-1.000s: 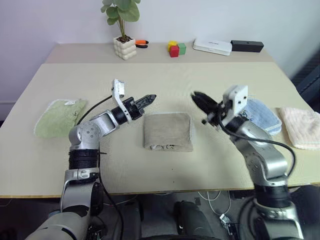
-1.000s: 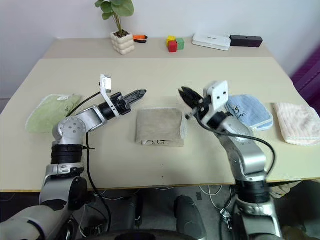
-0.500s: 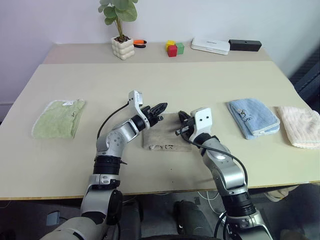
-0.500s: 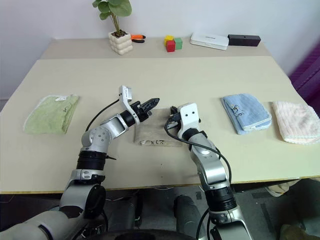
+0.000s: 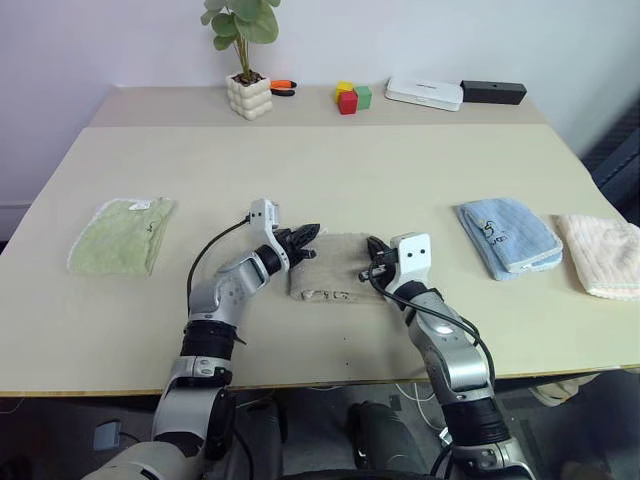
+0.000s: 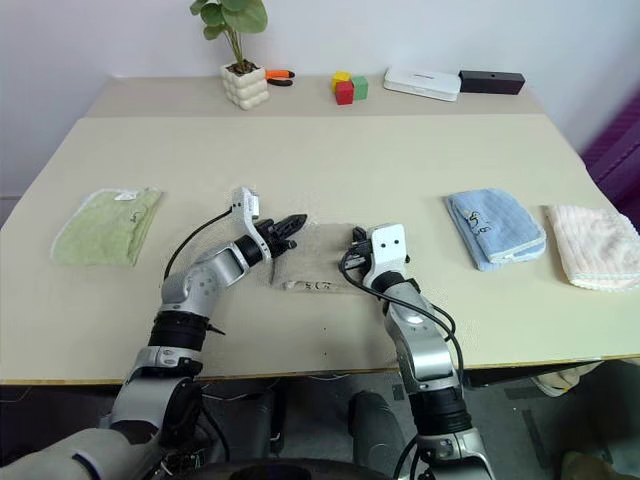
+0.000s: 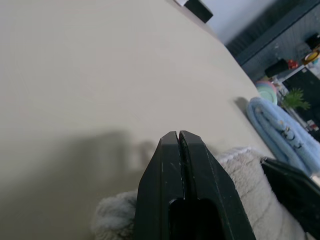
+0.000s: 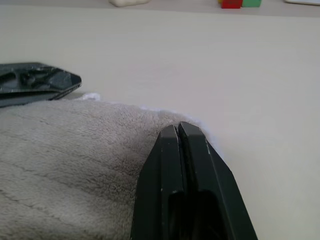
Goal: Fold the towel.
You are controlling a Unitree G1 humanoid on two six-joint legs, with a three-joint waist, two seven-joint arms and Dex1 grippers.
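Dropping from a second ago, the left gripper and right gripper flank the towel's far corners – fingers pinched shut, empty. Wrist views show folded cloth just under each tip – folding looks finished

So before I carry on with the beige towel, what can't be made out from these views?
- Whether either closed gripper touches or pinches the towel: in both wrist views the fingers hide their own tips' contact with the cloth.
- The towel's side edges: in the head views the left gripper and right gripper cover them.
- The dark mark on the towel's near edge: too small to read.
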